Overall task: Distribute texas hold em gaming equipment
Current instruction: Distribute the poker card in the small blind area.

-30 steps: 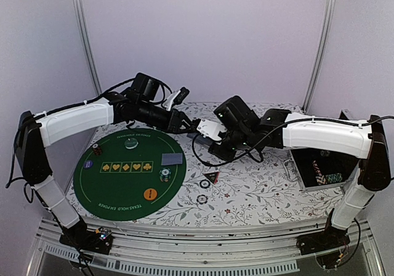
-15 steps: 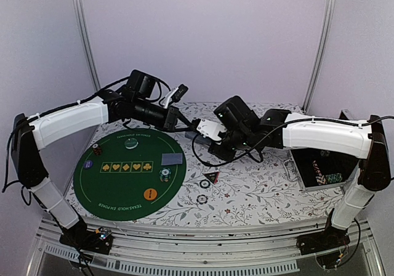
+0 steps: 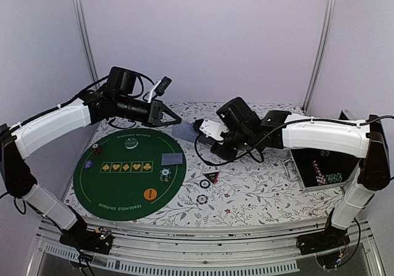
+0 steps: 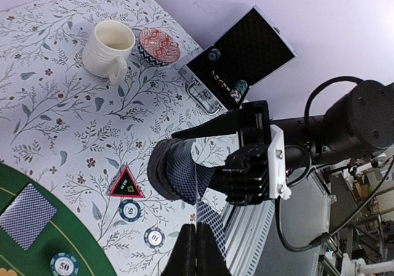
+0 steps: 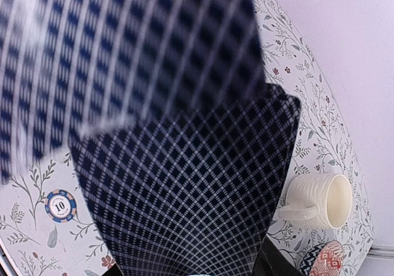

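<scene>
Above the floral counter (image 3: 258,190), beside the green Texas Hold'em mat (image 3: 117,193), my right pincer (image 3: 197,128) clamps a bowed deck of grey-blue-backed cards (image 4: 175,174), while my left pincer (image 4: 192,246), closed tight, pinches a single card (image 4: 209,222) right by that deck.

Smooth playing cards (image 5: 184,183), matt felt mat (image 3: 117,190), glossy ceramic mug (image 4: 106,53)

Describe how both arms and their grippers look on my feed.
The left arm and the right arm both have smooth white shells on their long links, black joints and black cables looping alongside. The left gripper is slim and black. The right gripper is black and ribbed, with a white side plate. A small green light glows on the right wrist.
</scene>
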